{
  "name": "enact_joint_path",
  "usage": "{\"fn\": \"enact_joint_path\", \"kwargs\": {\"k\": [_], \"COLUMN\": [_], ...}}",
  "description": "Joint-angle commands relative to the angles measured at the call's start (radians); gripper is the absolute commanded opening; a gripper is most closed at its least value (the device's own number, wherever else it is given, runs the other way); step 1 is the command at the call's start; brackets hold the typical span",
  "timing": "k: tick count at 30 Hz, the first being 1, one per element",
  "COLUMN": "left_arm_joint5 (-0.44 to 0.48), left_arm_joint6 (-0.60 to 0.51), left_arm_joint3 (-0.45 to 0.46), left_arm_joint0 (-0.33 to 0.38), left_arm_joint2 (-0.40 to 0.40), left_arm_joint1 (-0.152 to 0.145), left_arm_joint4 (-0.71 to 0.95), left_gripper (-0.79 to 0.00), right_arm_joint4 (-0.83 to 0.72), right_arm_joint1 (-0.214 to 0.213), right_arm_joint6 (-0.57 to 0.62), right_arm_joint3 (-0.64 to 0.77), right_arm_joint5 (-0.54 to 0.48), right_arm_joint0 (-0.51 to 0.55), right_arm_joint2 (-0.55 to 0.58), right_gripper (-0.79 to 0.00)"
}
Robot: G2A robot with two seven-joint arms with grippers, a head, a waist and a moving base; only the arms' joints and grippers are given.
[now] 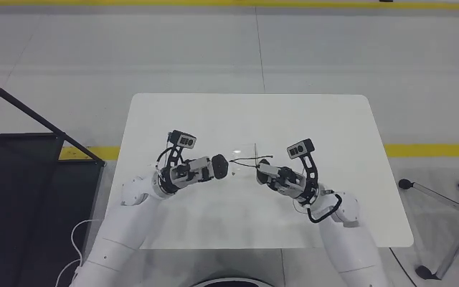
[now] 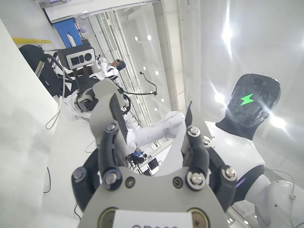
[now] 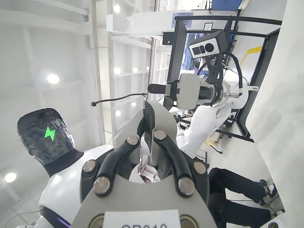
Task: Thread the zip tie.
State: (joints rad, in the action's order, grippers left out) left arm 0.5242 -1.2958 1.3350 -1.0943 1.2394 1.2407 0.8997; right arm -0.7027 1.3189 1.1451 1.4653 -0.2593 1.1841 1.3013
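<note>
Above table (image 1: 323,129), right end effector (image 3: 145,103) tight on zip tie (image 3: 114,100); left end effector (image 2: 152,100) apart.

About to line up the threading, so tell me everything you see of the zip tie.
The zip tie is a thin black strap, plastic by its look, bent sharply back on itself, with a small blocky head at its free end. The shut right gripper pinches its other end. It is held in the air above the table, apart from the open left gripper.
</note>
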Motion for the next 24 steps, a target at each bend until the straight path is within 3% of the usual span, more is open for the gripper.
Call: {"fn": "enact_joint_path", "kwargs": {"k": [1,10,18,24], "left_arm_joint5": [0.005,0.008,0.004,0.001], "left_arm_joint6": [0.005,0.008,0.004,0.001], "left_arm_joint3": [-0.003,-0.009,0.0,-0.001], "left_arm_joint0": [0.005,0.012,0.007,0.005], "left_arm_joint2": [-0.01,-0.02,-0.013,-0.01], "left_arm_joint1": [0.003,0.008,0.01,0.012], "left_arm_joint4": [-0.007,-0.005,0.002,0.005], "left_gripper": [-0.372,-0.419,-0.533,-0.526], "right_arm_joint4": [0.01,0.035,0.033,0.025], "right_arm_joint1": [0.0,-0.003,-0.007,-0.009], "right_arm_joint6": [-0.007,-0.023,-0.032,-0.037], "right_arm_joint3": [-0.005,-0.013,-0.014,-0.015], "right_arm_joint5": [0.0,0.001,0.001,0.002], "right_arm_joint0": [-0.006,-0.016,-0.019,-0.02], "right_arm_joint2": [-0.007,-0.028,-0.033,-0.035], "right_gripper": [-0.785,-0.785,-0.785,-0.785]}}
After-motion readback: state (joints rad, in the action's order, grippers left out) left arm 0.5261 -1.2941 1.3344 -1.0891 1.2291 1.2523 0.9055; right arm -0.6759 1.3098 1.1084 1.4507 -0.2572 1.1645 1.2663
